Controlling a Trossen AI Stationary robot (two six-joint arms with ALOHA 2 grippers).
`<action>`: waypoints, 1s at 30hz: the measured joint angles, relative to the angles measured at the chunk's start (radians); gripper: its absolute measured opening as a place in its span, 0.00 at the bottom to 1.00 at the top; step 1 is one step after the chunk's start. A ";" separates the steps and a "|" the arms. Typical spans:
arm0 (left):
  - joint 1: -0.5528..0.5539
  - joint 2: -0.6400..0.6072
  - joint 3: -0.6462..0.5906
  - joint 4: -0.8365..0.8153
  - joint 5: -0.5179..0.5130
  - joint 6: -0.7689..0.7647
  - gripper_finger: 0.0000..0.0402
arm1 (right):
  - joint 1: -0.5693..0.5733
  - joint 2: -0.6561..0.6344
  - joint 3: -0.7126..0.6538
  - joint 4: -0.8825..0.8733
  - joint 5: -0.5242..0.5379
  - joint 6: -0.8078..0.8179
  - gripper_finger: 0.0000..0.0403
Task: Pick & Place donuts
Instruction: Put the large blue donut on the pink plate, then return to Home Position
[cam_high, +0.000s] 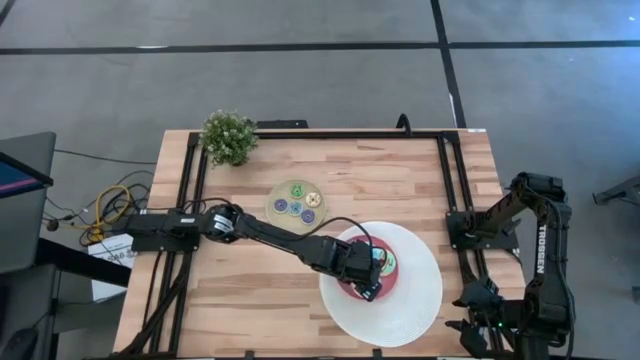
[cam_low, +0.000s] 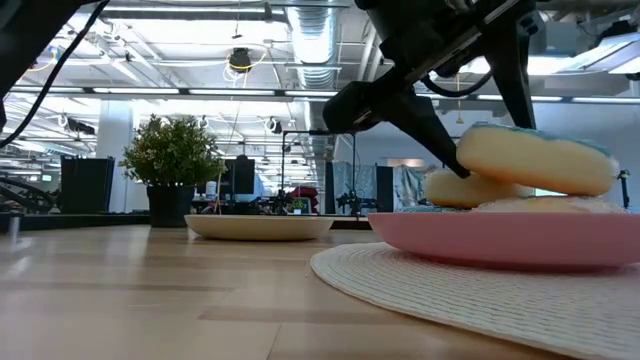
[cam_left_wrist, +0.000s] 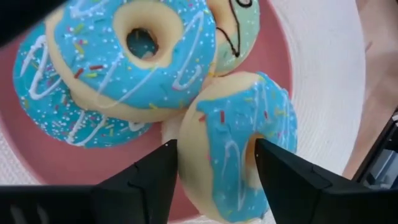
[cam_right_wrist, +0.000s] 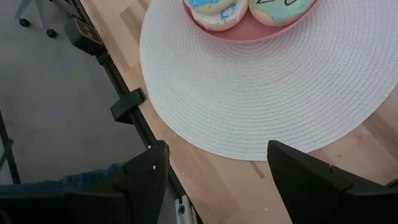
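The blue donut (cam_left_wrist: 233, 146) sits between the left gripper (cam_left_wrist: 214, 180)'s spread, let-go fingers, on the pink plate (cam_left_wrist: 74, 165). It looks light and smooth; pinch its ring sideways.

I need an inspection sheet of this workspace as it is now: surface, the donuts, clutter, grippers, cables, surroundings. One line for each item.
Surface: light wooden table, bare wood around the big white woven placemat with a pink plate on it.
Job's things: large blue-iced sprinkled donuts piled on the pink plate; tiny donuts on the small tan round plate.
Clutter: small green potted plant at the table's far edge.
Grippers: left gripper over the pink plate, jaws astride one blue donut; right gripper parked just inside the table's right edge, jaws open.
Cables: yellow and black cables on the floor left of the table.
Surroundings: grey floor; a person's blue-jeaned leg at the table's edge.
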 joint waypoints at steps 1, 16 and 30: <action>0.000 -0.002 0.000 0.000 0.000 0.000 0.51 | 0.000 0.000 0.000 0.000 0.000 0.000 0.65; 0.002 -0.008 0.086 -0.093 -0.012 0.047 0.51 | 0.000 0.000 0.000 0.000 -0.001 0.000 0.65; 0.000 -0.046 0.184 -0.257 -0.067 0.167 0.51 | 0.000 0.000 0.000 -0.001 -0.003 -0.001 0.65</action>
